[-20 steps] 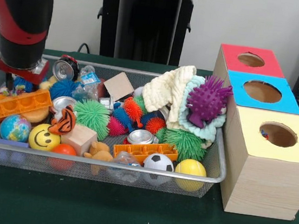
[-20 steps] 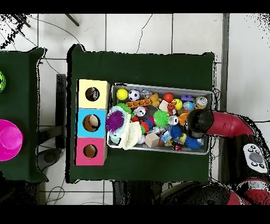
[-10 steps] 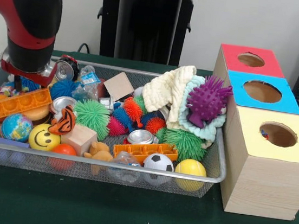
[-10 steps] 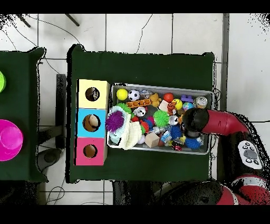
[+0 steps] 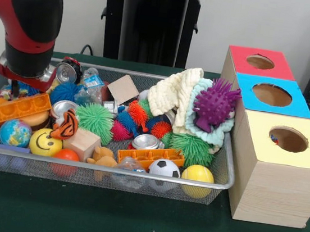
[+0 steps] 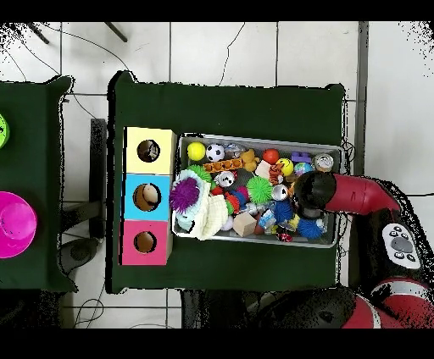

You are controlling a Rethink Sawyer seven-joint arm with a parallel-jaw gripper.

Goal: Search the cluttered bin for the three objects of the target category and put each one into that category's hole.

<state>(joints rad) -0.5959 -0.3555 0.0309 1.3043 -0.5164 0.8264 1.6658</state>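
- The table (image 5: 130, 226), under a dark green cloth, carries everything
- My arm (image 5: 28, 15), red and black, comes down over the left end of the bin (image 5: 136, 176); from overhead it reaches in across the bin's right end (image 6: 356, 195)
- The bin is wire mesh, heaped with toys, and stands just left of the wooden boxes
- The yellow-topped box (image 5: 277, 182) is the nearest of the three, with a blue-topped box (image 5: 300, 105) behind it and a red-topped box (image 5: 238, 61) farthest
- The yellow hole (image 5: 288, 139) is round and dark, with a speck of colour at its left inner edge that is too small to name
- A cream cloth (image 5: 172, 92) is piled at the bin's right end, with a purple spiky ball (image 5: 214, 103) resting against it
- An orange block (image 5: 17, 107) lies just in front of my wrist
- A green spiky ball (image 5: 94, 119) sits near the middle, right of the block
- A silver can (image 5: 67, 72) lies at the far rim, just right of my wrist
- My gripper (image 5: 14, 88) hangs low behind the orange block, mostly hidden, and I cannot tell whether it is apart or together
- Among the clutter I cannot pick out any crumpled wrapper for sure
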